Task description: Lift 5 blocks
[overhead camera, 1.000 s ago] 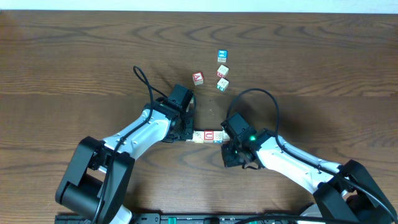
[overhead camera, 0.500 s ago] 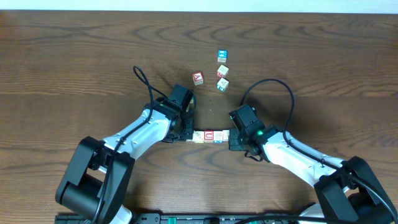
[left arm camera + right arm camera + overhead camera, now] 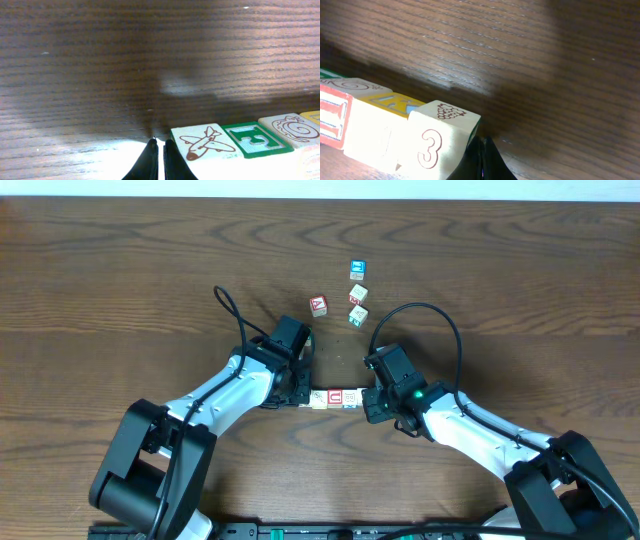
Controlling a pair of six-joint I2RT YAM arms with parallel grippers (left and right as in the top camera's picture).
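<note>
Left hand (image 3: 160,146): fingers closed together, empty, tips against the airplane-face end of the blocks (image 3: 335,398). Right hand (image 3: 481,145): also closed, empty, at the "3" end (grapes on top). The blocks lie in one row on the desk (image 3: 150,280), between both hands. Four loose cubes (image 3: 357,293) sit beyond the hands.

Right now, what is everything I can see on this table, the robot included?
row of blocks: five, mostly cream with picture and letter faces, end to end between the two grippers
red block: one, red letter A, beyond the row
blue block: one, blue, farthest from the arms
pale blocks: two, cream, one green-edged, next to the blue one
table: one, dark brown wood
left gripper: one, black, shut, at the row's left end
right gripper: one, black, shut, at the row's right end
</note>
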